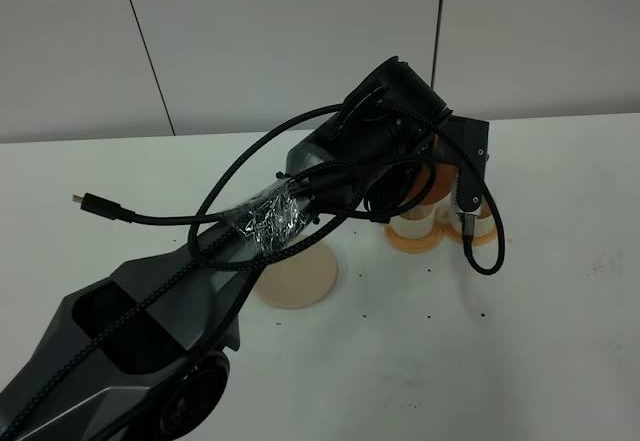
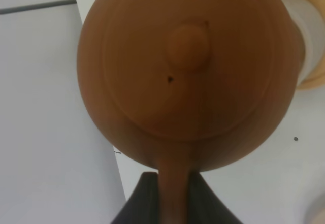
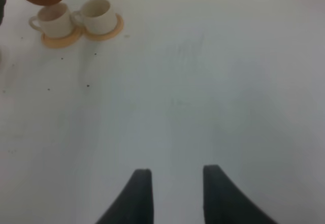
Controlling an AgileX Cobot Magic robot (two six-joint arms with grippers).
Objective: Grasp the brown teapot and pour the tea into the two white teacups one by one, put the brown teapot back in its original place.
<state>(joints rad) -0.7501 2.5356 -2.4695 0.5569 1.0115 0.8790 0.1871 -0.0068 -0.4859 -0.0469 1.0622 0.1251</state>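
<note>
L to R on your overhead view: L arm [image 1: 150, 311] reaches up across the table [image 1: 560, 311] to centre. The original place, a pale disc [image 1: 300, 279], lies just beside it, partly under the arm. L gripper [image 2: 172, 183] is clamped on the handle of the brown teapot [image 2: 188, 71], held above the two white teacups [image 3: 53, 22] on orange coasters [image 3: 61, 42], near the table's back edge. R gripper [image 3: 175, 188]: narrow gap, nothing in it, bare tabletop all round.
</note>
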